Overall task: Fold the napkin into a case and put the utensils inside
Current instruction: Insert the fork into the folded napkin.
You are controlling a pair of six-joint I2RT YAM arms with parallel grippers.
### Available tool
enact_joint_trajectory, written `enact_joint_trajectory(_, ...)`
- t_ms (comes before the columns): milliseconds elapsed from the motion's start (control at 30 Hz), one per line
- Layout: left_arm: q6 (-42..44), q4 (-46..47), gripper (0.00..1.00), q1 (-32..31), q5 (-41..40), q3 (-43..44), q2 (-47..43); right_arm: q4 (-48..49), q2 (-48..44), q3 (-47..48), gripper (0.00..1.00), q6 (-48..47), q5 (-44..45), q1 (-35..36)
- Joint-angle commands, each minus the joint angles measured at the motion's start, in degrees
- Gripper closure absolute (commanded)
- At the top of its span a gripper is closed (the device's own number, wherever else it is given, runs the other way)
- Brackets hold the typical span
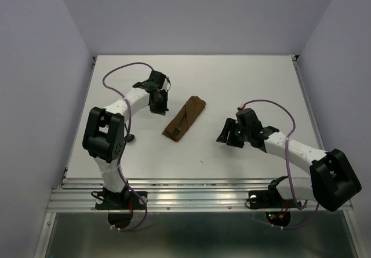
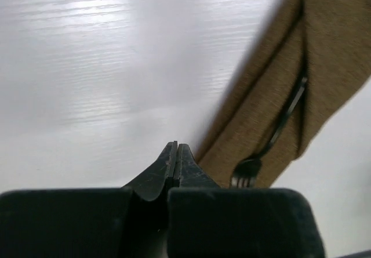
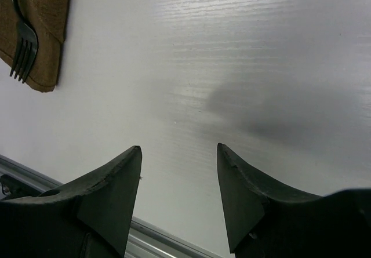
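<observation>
Brown cloth, the case (image 1: 184, 119) lies on the table (image 1: 243, 78) with a fork (image 2: 246, 171) tucked in. Our left gripper (image 2: 177, 153) is pinched shut, empty, beside it; our right gripper (image 3: 178, 171) gapes empty. We judge packing not yet done; next, back away without snagging cloth.

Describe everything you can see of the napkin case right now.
The case is a narrow, elongated pouch of brown, coarse-woven cloth, folded flat with an overlapping flap. It lies slanted around the middle of the white table, its near end angled leftward. A dark fork is tucked under the flap, with its tines showing at the near end. Only the table and the fork touch it.
</observation>
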Motion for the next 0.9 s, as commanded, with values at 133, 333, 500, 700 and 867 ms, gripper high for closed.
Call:
enact_joint_trajectory(133, -4.8, 2.6, 1.0, 0.3, -1.0, -5.8, 3.3, -1.7, -3.3, 2.1, 0.4, 0.2, 1.3, -0.4)
enact_joint_trajectory(333, -11.7, 6.7, 1.0, -9.5, 6.3, -12.8, -2.1, -3.1, -1.8, 5.0, 0.4, -0.9, 2.6, -0.4)
enact_joint_trajectory(500, -13.9, 9.9, 1.0, -11.1, 13.2, -15.7, -6.9, -5.9, 0.9, 10.6, 0.42, -2.5, 4.7, 0.2)
enact_joint_trajectory(700, -12.5, 14.3, 1.0, -1.0, 16.0, -19.5, -6.3, -9.2, 6.7, 20.3, 0.45, -7.6, 10.2, 4.3)
enact_joint_trajectory(867, -12.3, 14.0, 1.0, -0.9, 15.1, -14.8, -4.7, -13.2, 15.1, 30.3, 0.48, -13.9, 12.2, 7.5)
